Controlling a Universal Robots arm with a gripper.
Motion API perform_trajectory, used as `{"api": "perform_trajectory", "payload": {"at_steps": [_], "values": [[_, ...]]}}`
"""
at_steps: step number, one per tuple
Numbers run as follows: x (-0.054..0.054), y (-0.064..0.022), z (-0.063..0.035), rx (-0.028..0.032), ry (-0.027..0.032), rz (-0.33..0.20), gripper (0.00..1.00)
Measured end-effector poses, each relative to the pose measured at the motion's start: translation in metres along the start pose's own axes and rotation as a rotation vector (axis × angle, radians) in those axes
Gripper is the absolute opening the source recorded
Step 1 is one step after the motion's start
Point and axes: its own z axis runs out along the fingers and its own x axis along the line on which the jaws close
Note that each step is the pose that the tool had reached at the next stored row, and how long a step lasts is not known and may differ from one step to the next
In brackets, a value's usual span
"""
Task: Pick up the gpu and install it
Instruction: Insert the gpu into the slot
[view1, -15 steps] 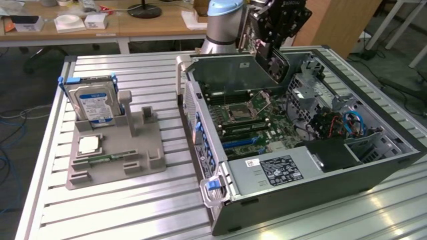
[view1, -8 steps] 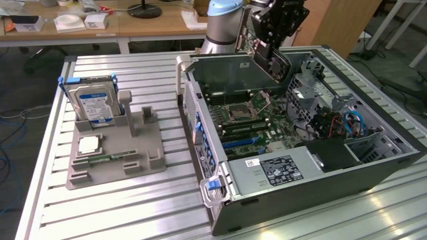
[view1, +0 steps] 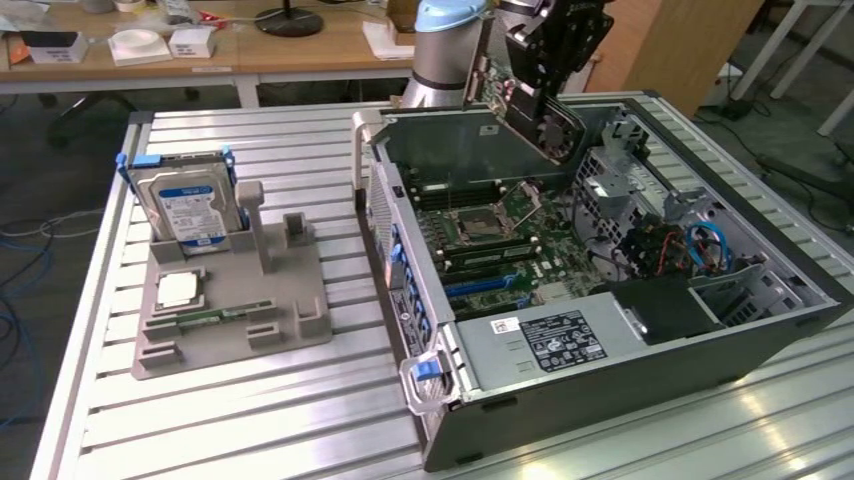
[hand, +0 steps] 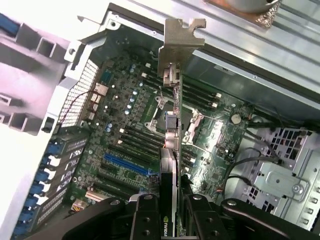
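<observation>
The gpu (view1: 531, 100), a thin flat black card with a shiny metal bracket at one end, is up in the air. In the exterior view it hangs tilted at about one o'clock from the middle, over the far part of the open box. The black gripper (hand: 171, 220) is squeezed tight on it, with one finger on each flat side, near the end away from the bracket. So the pick-up is done. The step now is bringing the card to its place, and it is not in yet.

Below the card lies the green board (view1: 514, 240), inside the big open black and silver computer case (view1: 667, 365). A long blue slot (view1: 481, 287) sits on that board, at about six o'clock from the card and well apart from it. I think the card goes there, but I cannot be sure. To go in, the card's edge has to line up straight with a slot, and the bracket has to meet the case wall. A crooked push could hurt the board.

At nine o'clock, a silver hard drive with a blue label (view1: 187, 205) stands in a grey plastic holder (view1: 234, 325) on the ribbed metal table (view1: 267, 420).
</observation>
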Motion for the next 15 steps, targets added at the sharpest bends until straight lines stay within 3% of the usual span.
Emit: {"api": "perform_trajectory", "payload": {"at_steps": [15], "values": [[0.0013,-0.0004,0.0004,-0.0041,0.0094,-0.198,0.26]]}}
